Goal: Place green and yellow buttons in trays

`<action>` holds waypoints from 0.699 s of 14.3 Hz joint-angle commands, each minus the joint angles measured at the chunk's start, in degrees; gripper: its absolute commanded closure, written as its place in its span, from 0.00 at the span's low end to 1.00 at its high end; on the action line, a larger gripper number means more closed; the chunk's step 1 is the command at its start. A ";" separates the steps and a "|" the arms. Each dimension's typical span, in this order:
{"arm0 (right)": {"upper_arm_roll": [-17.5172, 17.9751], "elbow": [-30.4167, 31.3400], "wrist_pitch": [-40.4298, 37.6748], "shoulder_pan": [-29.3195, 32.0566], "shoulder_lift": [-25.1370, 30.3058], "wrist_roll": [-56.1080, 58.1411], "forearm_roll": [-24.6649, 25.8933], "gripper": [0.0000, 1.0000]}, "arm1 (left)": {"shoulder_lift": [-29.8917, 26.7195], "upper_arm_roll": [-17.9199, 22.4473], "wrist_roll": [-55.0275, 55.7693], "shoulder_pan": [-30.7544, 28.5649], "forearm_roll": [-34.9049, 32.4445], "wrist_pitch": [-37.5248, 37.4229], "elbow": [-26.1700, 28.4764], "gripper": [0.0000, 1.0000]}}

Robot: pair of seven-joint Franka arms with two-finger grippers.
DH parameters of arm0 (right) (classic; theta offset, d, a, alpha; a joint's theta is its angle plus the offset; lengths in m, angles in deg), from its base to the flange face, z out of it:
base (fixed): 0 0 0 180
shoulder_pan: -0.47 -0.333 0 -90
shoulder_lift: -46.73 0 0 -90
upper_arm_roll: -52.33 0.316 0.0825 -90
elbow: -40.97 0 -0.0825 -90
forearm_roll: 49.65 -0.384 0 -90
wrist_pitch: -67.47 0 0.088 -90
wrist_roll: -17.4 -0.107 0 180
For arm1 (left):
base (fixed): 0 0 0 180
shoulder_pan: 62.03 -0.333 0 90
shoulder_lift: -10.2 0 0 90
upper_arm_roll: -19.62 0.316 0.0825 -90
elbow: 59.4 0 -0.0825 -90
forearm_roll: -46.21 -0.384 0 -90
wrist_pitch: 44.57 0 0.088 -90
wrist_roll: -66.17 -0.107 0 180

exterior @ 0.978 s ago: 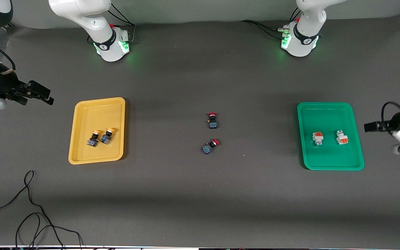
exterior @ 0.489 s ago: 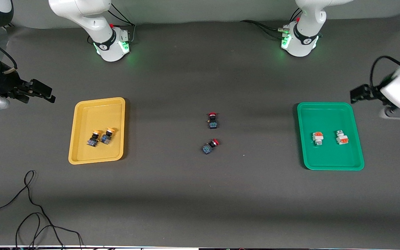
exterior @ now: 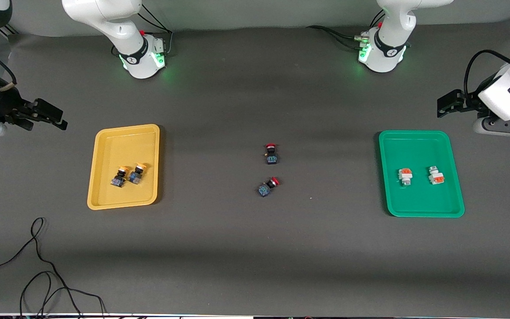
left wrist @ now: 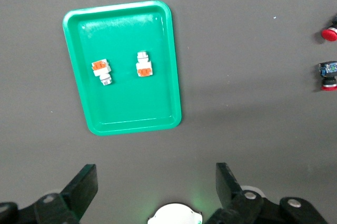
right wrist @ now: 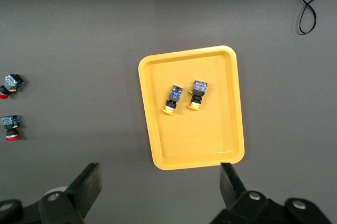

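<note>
The yellow tray (exterior: 122, 141) holds two yellow-capped buttons (exterior: 120, 176) (exterior: 137, 173) lying side by side. The green tray (exterior: 414, 146) holds two white-and-orange buttons (exterior: 405, 176) (exterior: 435, 175), a little apart. My left gripper (exterior: 447, 106) is open and empty, up in the air off the green tray's corner toward the left arm's base. My right gripper (exterior: 51, 117) is open and empty, up in the air off the yellow tray toward the right arm's end. The left wrist view shows the green tray (left wrist: 126, 108) with both buttons (left wrist: 101, 70) (left wrist: 143, 66). The right wrist view shows the yellow tray (right wrist: 195, 139) with both buttons (right wrist: 172, 99) (right wrist: 197, 94).
Two red-capped switches (exterior: 271, 153) (exterior: 268, 186) lie on the grey table between the trays. A black cable (exterior: 38, 261) loops near the front edge at the right arm's end. Both arm bases stand along the table's edge farthest from the camera.
My left gripper has lifted and swung from beside the green tray toward the left arm's base. The right gripper has shifted only slightly. The buttons and trays have not moved.
</note>
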 commanded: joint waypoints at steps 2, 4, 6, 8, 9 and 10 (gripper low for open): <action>0.23 -2.95 -2.28 -0.19 -1.34 -0.75 -1.97 0.00 | -0.66 0.92 0.06 0.64 0.79 -1.96 -1.14 0.00; -0.30 -4.62 -4.02 0.34 -2.30 -0.75 -6.71 0.00 | -0.66 0.92 0.06 0.64 0.79 -1.96 -1.14 0.00; -0.21 -7.16 -5.96 -0.01 -3.71 -1.01 -6.12 0.00 | -0.48 0.92 -0.03 0.64 0.62 -2.05 -1.14 0.00; -0.04 -8.40 -6.93 -0.10 -4.50 -1.01 -6.12 0.00 | -0.22 0.92 -0.65 0.56 0.53 -1.96 -1.23 0.00; -0.04 -8.40 -6.94 -0.01 -4.59 -0.93 -6.12 0.00 | -0.22 1.01 -0.73 0.56 0.44 -2.05 -1.41 0.00; -0.12 -8.40 -7.02 -0.01 -4.68 -0.93 -6.03 0.00 | -0.22 1.01 -0.73 0.56 0.44 -2.05 -1.50 0.00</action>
